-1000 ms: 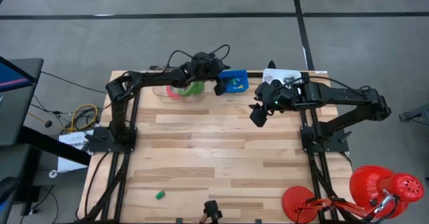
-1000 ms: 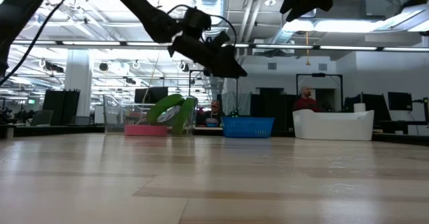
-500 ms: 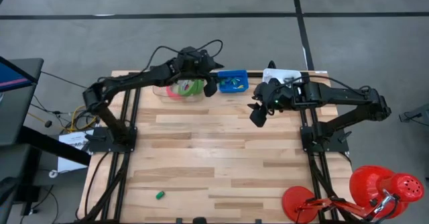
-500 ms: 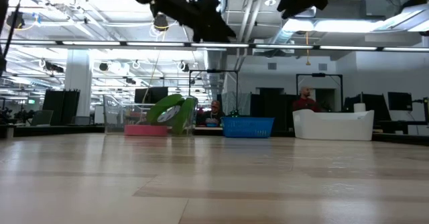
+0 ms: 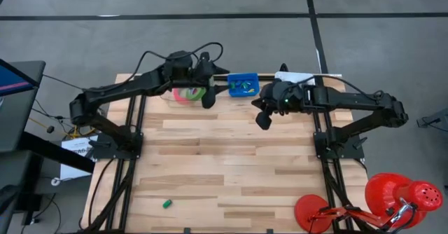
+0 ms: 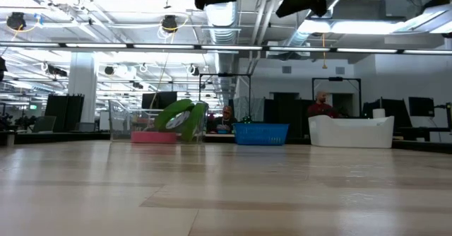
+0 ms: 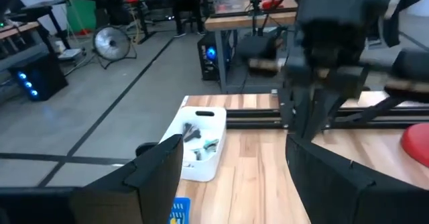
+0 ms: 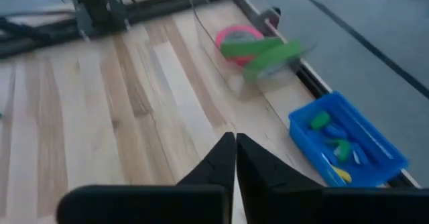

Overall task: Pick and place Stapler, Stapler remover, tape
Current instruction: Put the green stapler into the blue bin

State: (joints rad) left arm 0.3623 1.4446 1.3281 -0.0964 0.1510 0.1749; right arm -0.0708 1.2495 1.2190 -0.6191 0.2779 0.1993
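The tape sits in a clear container (image 5: pixel 186 94) at the table's far edge: a pink-red roll (image 8: pixel 236 36) lies flat and green rolls (image 8: pixel 267 51) lean on it and against the wall. My left gripper (image 5: pixel 208 99) hangs open and empty high above the container's right end, its fingers (image 7: pixel 161 174) wide apart. My right gripper (image 5: pixel 262 119) is shut and empty (image 8: pixel 235 158), high over the table right of the blue bin (image 5: pixel 243 85). I cannot make out the stapler or the stapler remover.
The blue bin (image 8: pixel 346 141) holds small green and yellow pieces. A white bin (image 7: pixel 198 143) with small dark things stands at the far right edge. A small green piece (image 5: pixel 167 204) lies near the front left. Red lamp-like objects (image 5: pixel 392 197) sit off the right front corner.
My left gripper has risen and drawn back toward the table's left, from beside the blue bin to above the clear container's right end. My right gripper has shifted slightly toward the left.
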